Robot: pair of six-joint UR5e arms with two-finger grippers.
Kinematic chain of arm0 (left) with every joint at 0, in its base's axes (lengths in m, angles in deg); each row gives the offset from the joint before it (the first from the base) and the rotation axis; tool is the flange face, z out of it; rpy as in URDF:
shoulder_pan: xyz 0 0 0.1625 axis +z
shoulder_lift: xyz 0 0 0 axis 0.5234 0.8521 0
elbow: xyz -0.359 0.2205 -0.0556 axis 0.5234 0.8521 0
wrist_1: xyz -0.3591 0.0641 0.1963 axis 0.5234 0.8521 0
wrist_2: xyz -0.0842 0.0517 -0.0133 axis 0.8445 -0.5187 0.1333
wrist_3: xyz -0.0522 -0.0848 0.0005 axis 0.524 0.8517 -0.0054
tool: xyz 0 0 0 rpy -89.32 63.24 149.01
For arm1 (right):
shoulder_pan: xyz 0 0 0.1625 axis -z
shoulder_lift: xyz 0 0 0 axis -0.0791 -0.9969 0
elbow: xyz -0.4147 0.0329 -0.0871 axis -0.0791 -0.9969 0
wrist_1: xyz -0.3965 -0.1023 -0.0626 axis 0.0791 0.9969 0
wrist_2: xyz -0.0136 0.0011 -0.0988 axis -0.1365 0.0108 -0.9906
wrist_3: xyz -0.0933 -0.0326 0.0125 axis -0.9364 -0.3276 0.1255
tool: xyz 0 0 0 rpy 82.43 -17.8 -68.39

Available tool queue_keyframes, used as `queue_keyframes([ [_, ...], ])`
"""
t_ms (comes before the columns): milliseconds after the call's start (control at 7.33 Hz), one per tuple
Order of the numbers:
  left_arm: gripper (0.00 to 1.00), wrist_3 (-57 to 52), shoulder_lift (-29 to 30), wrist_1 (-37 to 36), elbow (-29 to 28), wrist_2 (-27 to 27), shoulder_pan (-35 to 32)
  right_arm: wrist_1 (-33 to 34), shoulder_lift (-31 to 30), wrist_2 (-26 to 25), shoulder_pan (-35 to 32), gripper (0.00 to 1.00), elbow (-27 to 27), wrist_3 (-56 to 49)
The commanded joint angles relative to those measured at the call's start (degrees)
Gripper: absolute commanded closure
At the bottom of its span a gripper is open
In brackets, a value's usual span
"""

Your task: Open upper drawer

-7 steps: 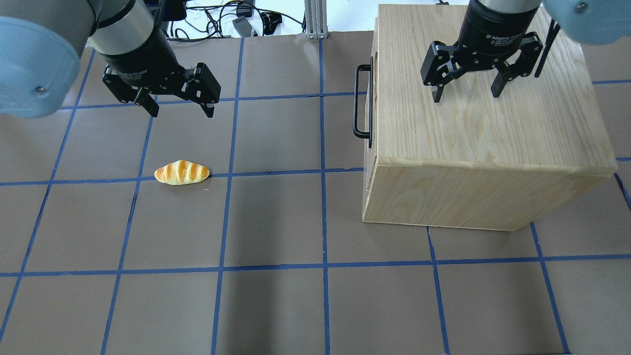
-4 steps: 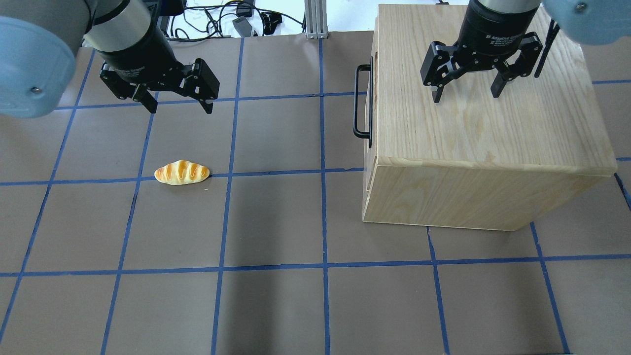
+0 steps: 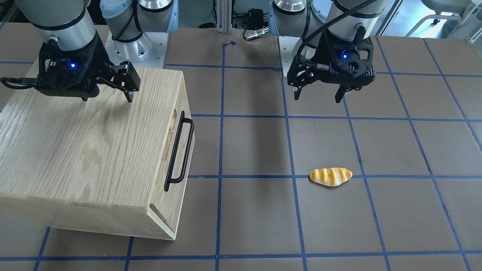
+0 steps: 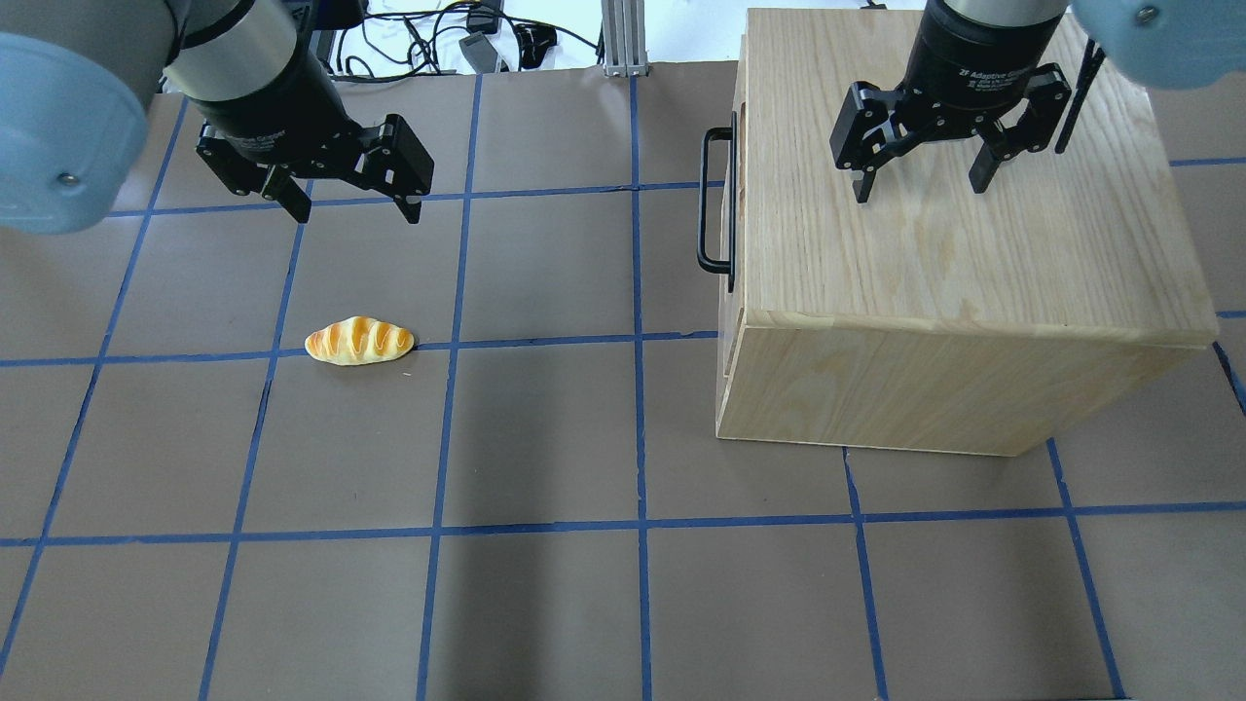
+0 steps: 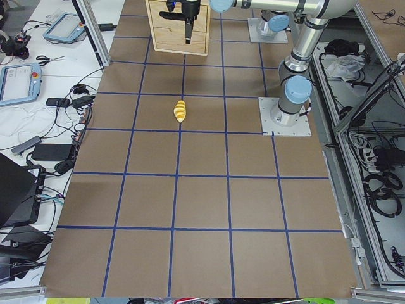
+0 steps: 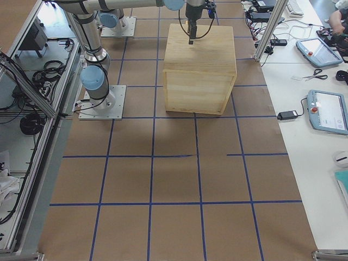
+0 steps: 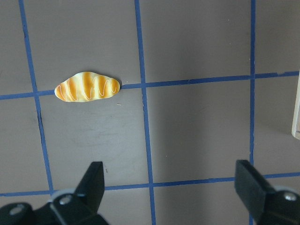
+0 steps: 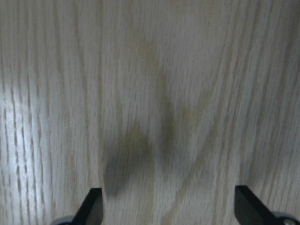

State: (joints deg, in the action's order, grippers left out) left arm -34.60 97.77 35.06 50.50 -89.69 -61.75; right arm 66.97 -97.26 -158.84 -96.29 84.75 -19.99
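Note:
The upper drawer (image 4: 737, 195) sits shut in the oak-grain cabinet (image 4: 954, 243), its front facing the middle of the table. Only a thin strip of the front shows from above, with the long black bar handle (image 4: 701, 200) sticking out. In the front-facing view the drawer front (image 3: 164, 165) and handle (image 3: 187, 150) show more fully. My left gripper (image 4: 357, 214) is open and empty, hovering over the table well away from the handle. My right gripper (image 4: 920, 190) is open and empty, just above the cabinet top (image 8: 150, 93).
A toy bread roll (image 4: 359, 341) lies on the brown mat below my left gripper; it also shows in the left wrist view (image 7: 87, 87). Blue tape lines grid the mat. Cables and an aluminium post (image 4: 623, 39) sit beyond the mat's edge.
My left gripper has shifted slightly up-frame in the overhead view. The right gripper, cabinet, drawer and bread roll have not moved.

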Motion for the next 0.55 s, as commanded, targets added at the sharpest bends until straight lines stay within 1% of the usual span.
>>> queue_keyframes([
  [0,0.00,0.00,-0.07,0.00,0.71,0.00,-0.03,0.00,0.00,0.00,0.00,0.00,-0.02,0.02],
  [409,0.00,-0.09,1.59,-0.96,0.18,0.35,-0.03,0.00,0.00,0.00,0.00,0.00,-0.02,-0.07],
])
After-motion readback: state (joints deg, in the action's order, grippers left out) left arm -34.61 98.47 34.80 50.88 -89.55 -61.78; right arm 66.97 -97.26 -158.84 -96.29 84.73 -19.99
